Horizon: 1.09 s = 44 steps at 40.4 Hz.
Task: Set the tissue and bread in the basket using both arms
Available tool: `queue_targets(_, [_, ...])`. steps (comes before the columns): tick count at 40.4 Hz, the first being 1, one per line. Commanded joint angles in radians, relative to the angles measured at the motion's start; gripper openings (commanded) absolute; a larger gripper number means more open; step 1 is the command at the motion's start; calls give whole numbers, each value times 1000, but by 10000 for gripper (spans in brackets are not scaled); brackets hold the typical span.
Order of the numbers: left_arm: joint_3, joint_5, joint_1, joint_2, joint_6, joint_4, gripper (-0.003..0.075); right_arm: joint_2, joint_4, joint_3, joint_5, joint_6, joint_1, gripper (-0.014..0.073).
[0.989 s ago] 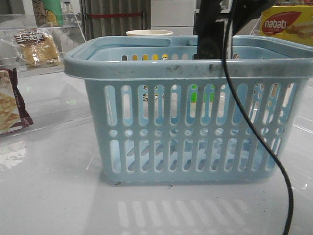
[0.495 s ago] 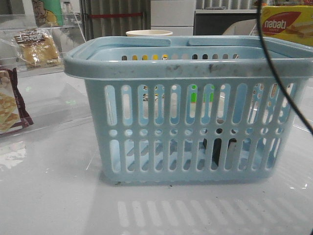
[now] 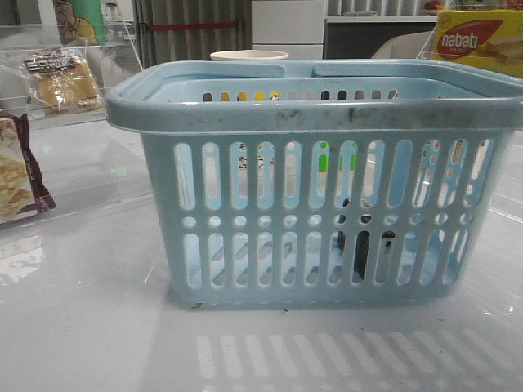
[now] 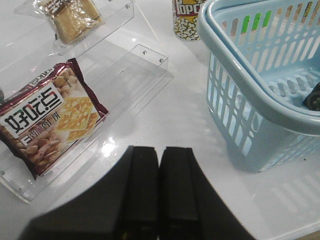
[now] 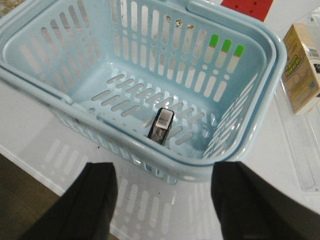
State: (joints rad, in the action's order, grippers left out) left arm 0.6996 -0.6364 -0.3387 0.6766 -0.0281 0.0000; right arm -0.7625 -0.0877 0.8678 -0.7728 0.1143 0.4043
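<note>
One basket (image 3: 315,180), light blue, slotted sides, scuffed rim, stands on the white table (image 3: 90,327). One tissue (image 5: 161,125), a small dark packet with a pale label, lies on the basket floor. Through the front slots it shows as a dark shape low in the basket; in the left wrist view only a dark edge of it is visible over the rim.

Right pincer (image 5: 162,200): two fingers spread wide apart, nothing between them. It hovers above the basket's near rim; the tissue sits ahead of and below the gap, well apart from both fingers.

Left pincer (image 4: 159,190): two fingers pressed together, no gap, nothing held. It hangs over bare table, beside the basket and outside it.

One bread (image 4: 70,17), a clear bag of golden-brown pieces with a dark label strip, rests on the upper step of a clear acrylic stand (image 4: 145,60), well ahead of the left pincer and not touching it. One maroon-edged snack pack (image 4: 47,117) lies on the lower step, between the bread and the left fingers.

Other items: one popcorn cup (image 4: 187,20) just beside the basket's far corner; one yellow nabati box (image 3: 478,41) at the back; one yellowish carton (image 5: 301,67) outside the basket.
</note>
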Motion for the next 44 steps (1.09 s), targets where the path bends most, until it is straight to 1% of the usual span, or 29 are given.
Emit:
queue_targets(1, [28,80,-7,1,2,0,91,86,16,-38,97,8,0,519])
queue_targets(5, [28,80,-7,1,2,0,91,165,20,-101,137,8,0,519])
queue_targets(10, [28,80,-7,1,2,0,91,219,20,-140,156,8,0,519])
queue_targets(24, [28,88,-7,1,2,-8,91,224,20,-147,144,8,0,519])
queue_targets(29, [28,122,-7,1,2,-8,99,224,20,-147,144,8,0,519])
queue_targets(30, [28,131,-7,1,2,0,113,224,20,-147,144,8,0,519])
queue_targets(32, [28,148,-7,11,2,0,171,224,20,-147,144,8,0,519])
queue_targets(35, [37,167,-7,39,2,16,330,224,20,-147,143,8,0,519])
queue_targets(36, [42,177,-7,51,2,18,395,224,20,-147,143,8,0,519])
queue_targets(39, [60,190,-2,94,2,18,536,224,20,-147,143,8,0,519])
queue_targets(41, [81,190,3,140,2,21,594,224,20,-147,143,8,0,519])
queue_targets(44, [120,190,10,208,2,32,622,224,20,-147,143,8,0,519])
